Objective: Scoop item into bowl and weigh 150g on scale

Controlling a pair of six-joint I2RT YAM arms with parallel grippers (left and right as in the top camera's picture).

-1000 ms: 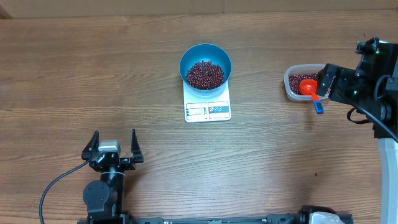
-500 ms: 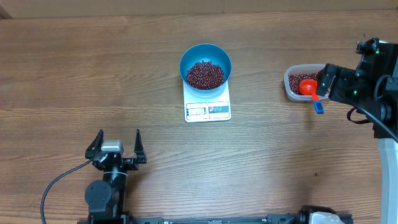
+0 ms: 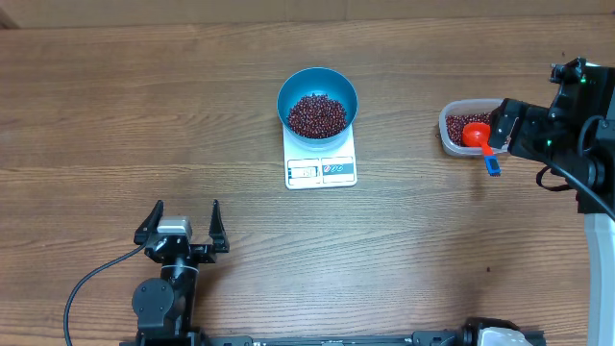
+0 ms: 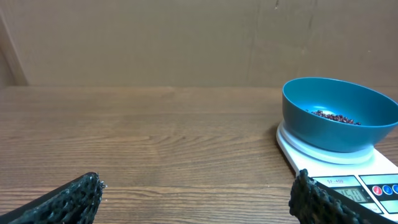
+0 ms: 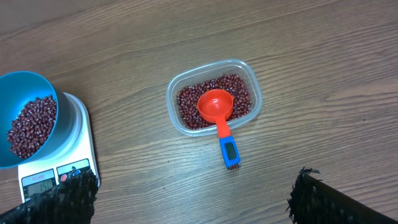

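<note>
The blue bowl (image 3: 317, 88) stands on the white scale (image 3: 322, 169) at the middle of the table, with a heap of dark red-brown beans (image 3: 317, 114) inside. More beans fill a clear tub (image 5: 213, 96) to the right, where an orange scoop (image 5: 216, 106) with a blue handle lies across the rim. My left gripper (image 3: 184, 213) is open and empty near the front left, facing the bowl (image 4: 336, 115) and scale (image 4: 323, 155). My right gripper (image 5: 193, 196) is open and empty, raised above the table beside the tub.
The right arm (image 3: 557, 130) hangs over the table's right edge next to the tub (image 3: 466, 127). A black cable (image 3: 91, 284) trails from the left arm's wrist. A brown wall (image 4: 155, 37) stands behind the table.
My left gripper has shifted slightly right, still open. The right arm, scoop, bowl and scale have not moved.
</note>
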